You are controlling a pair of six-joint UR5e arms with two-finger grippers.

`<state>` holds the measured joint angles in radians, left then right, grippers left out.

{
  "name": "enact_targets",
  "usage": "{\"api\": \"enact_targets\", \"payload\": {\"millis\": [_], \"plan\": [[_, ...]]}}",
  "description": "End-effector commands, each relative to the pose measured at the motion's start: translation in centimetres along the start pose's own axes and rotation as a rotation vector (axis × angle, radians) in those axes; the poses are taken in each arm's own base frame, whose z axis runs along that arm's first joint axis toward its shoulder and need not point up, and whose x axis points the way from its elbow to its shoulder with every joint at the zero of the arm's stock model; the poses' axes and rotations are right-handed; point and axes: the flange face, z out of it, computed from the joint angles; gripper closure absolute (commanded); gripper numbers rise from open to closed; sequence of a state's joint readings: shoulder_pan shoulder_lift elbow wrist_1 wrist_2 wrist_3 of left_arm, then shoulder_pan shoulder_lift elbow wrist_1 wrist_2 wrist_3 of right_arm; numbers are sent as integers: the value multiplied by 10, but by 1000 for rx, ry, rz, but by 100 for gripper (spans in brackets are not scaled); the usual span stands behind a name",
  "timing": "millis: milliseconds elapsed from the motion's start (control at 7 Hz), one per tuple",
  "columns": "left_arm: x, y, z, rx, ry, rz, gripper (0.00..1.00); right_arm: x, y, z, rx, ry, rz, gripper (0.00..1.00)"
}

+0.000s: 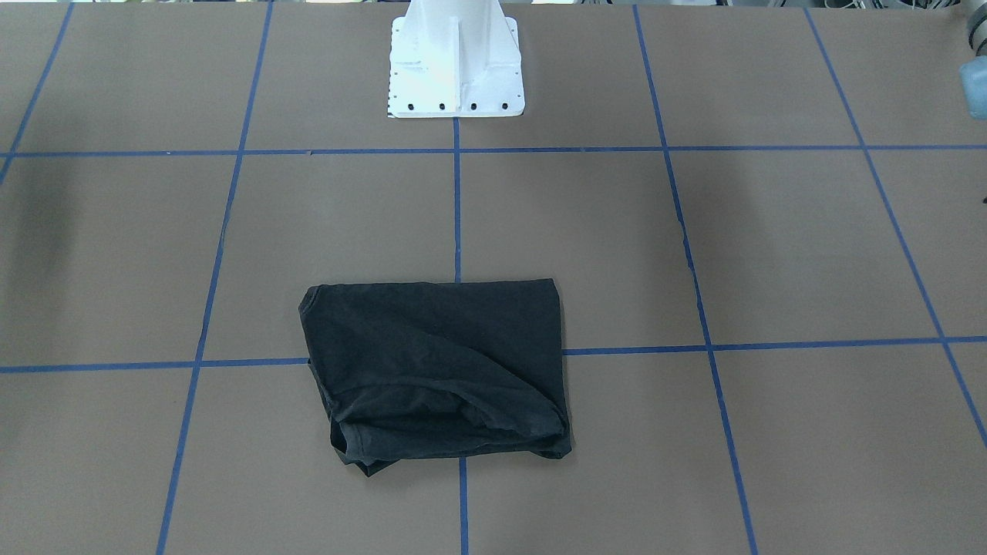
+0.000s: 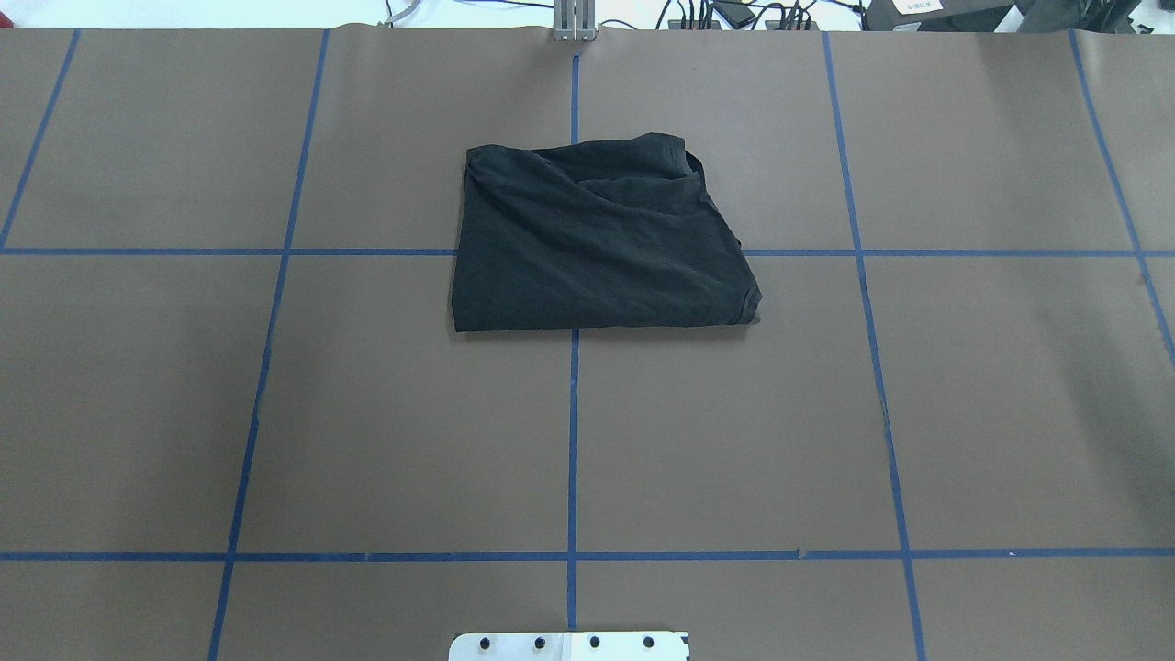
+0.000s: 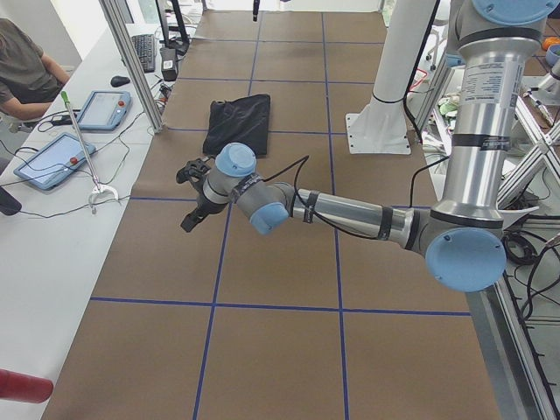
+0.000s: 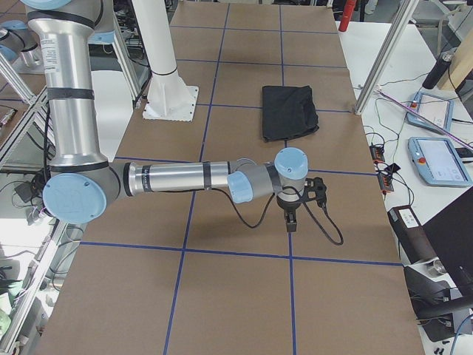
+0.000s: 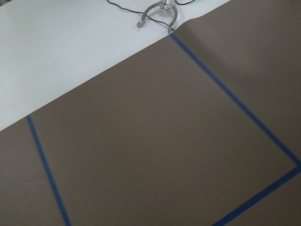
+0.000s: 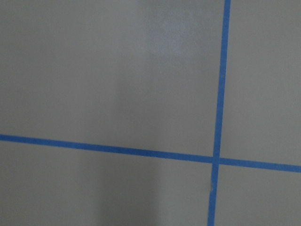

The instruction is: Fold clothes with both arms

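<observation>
The black T-shirt [image 1: 436,370] lies folded into a rough rectangle on the brown table, on the centre line on the operators' side [image 2: 597,239]. Its logo is hidden. It also shows in the left side view [image 3: 238,122] and the right side view [image 4: 288,111]. My left gripper [image 3: 192,188] hangs over the table's left part, away from the shirt. My right gripper [image 4: 290,224] hangs over the right part, also away from it. Both show only in the side views, and both are open. The wrist views show bare table and blue tape, and the left one also shows the white side table and part of a grabber tool.
The white base plate [image 1: 455,69] stands at the robot's side of the table. An operator [image 3: 22,70] sits at a white side table with tablets [image 3: 52,157] and a grabber tool [image 5: 160,12]. More tablets [image 4: 440,159] lie in the right side view.
</observation>
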<state>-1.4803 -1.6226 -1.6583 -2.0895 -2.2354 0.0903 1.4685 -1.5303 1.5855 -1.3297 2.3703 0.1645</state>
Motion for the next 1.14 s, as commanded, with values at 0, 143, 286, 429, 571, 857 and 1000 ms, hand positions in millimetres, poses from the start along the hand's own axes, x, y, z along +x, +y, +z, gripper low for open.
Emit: {"api": "enact_targets", "payload": {"millis": [0,143,286,429,571,857,1000], "plan": [[-29,29,-13,-89,51,-65,1,30,17,-3,-82,-14,-64,0],[-31,40,-9,-161,65,-131,1,31,4,-15,-113,-5,-86,0],[-26,60,-11,-179,69,-149,0,22,-3,-22,-130,-7,-70,0],[-23,72,-13,-184,69,-161,0,22,-3,-22,-139,-7,-60,0],[-22,71,-14,-181,72,-159,0,13,-3,-12,-163,-11,-72,0],[-14,66,-15,-167,138,-179,0,12,-1,-7,-185,-14,-62,0],[-11,65,-19,-159,150,-182,0,11,-2,-9,-184,-21,-57,0]]}}
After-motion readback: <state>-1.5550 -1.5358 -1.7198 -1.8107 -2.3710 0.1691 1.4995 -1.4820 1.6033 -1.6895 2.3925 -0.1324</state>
